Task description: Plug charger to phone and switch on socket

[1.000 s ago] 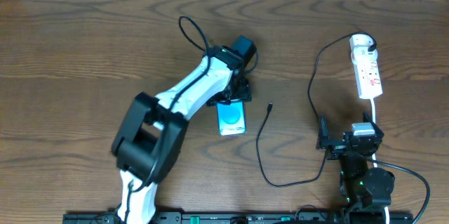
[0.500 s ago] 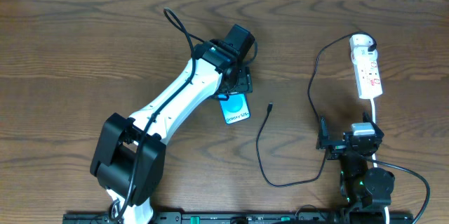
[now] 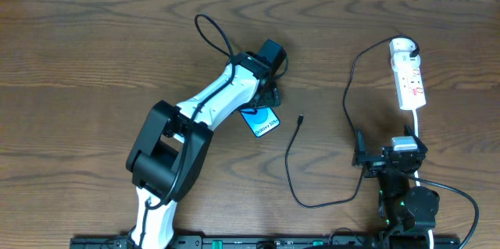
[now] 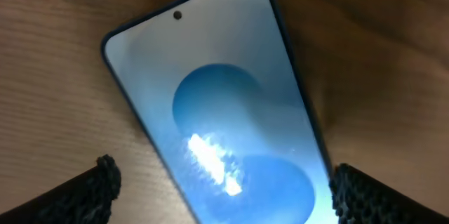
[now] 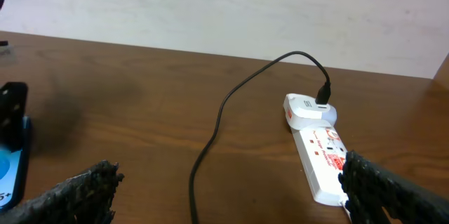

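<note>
The phone (image 3: 263, 122) lies tilted on the table, blue-and-white screen up. In the left wrist view the phone (image 4: 217, 97) sits between my left gripper's (image 4: 221, 185) open fingers; the right finger is close to its edge, the left finger apart. From overhead the left gripper (image 3: 266, 107) hovers over the phone's top end. The charger's connector tip (image 3: 301, 119) lies just right of the phone. Its black cable (image 3: 295, 190) loops round to a plug (image 3: 409, 45) in the white socket (image 3: 409, 81). My right gripper (image 3: 391, 153) is open and empty, below the socket (image 5: 321, 162).
The socket's thick white cord (image 3: 419, 128) runs down past the right arm. The cable (image 5: 216, 133) crosses the table ahead of the right gripper (image 5: 231, 189). The table's far edge meets a white wall (image 5: 210, 6).
The left arm swung out and back. The phone shifted up a little and turned, so its bottom end now points down-right. The right arm has not moved.
</note>
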Tool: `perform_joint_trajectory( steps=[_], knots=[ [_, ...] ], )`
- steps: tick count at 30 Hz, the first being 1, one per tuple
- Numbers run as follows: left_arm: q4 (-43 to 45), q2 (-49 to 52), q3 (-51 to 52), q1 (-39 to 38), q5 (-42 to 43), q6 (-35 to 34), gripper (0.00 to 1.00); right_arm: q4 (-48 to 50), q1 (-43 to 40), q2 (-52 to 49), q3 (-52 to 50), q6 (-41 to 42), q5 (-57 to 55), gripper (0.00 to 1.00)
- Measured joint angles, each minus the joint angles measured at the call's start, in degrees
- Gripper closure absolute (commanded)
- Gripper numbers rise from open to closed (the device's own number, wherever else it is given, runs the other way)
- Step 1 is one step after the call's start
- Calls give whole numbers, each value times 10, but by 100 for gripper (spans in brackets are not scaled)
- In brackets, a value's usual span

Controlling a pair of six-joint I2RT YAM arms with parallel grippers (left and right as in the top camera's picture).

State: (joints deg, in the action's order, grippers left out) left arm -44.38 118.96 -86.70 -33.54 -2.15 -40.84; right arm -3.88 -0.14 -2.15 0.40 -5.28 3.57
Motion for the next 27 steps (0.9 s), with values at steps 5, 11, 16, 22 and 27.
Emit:
perform_joint_trajectory(
  steps=[5, 11, 16, 22, 27],
  knots=[
    [14, 0, 0, 0, -11, -81, 0, 0, 0, 0, 0, 0, 0, 1],
    [17, 2, 0, 0, -24, -147, 0, 0, 0, 0, 0, 0, 0, 1],
    [18, 18, 0, 0, -28, -175, 0, 0, 0, 0, 0, 0, 0, 1],
    [18, 37, -1, 0, -27, -186, 1, 0, 0, 0, 0, 0, 0, 1],
    [14, 40, -5, 0, -23, -189, 17, 0, 0, 0, 0, 0, 0, 1]
  ],
)
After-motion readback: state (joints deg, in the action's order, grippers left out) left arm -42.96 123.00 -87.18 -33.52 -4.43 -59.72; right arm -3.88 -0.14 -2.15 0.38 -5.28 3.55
